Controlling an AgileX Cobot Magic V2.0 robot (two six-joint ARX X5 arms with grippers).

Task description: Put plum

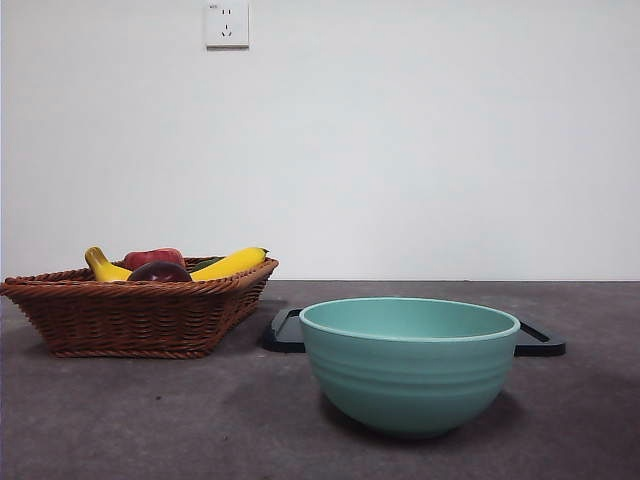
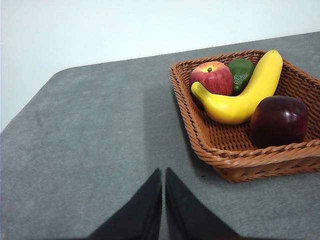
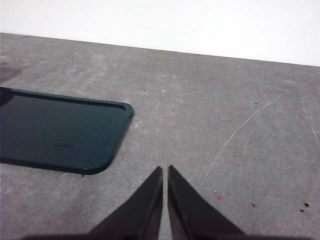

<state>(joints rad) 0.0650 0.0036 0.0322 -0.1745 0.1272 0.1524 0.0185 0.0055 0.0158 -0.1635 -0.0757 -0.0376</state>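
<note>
Four fruits in basket (image 2: 210, 145), plum (image 2: 279, 120) included | bowl (image 1: 410, 365) empty

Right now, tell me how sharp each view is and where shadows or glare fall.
Front view: sharp, with a soft shadow under the teal bowl. Left wrist view: clear, a small gloss on the plum in the basket, the left gripper slightly soft. Right wrist view: the dark tray shows faint sheen, the right gripper blurred.

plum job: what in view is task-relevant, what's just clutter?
Relevant:
- plum, in the wicker basket
- left gripper, shut, nearest the basket

Clutter or unclear:
- apple, banana, green fruit
- teal bowl, dark tray
- right gripper, shut
</note>
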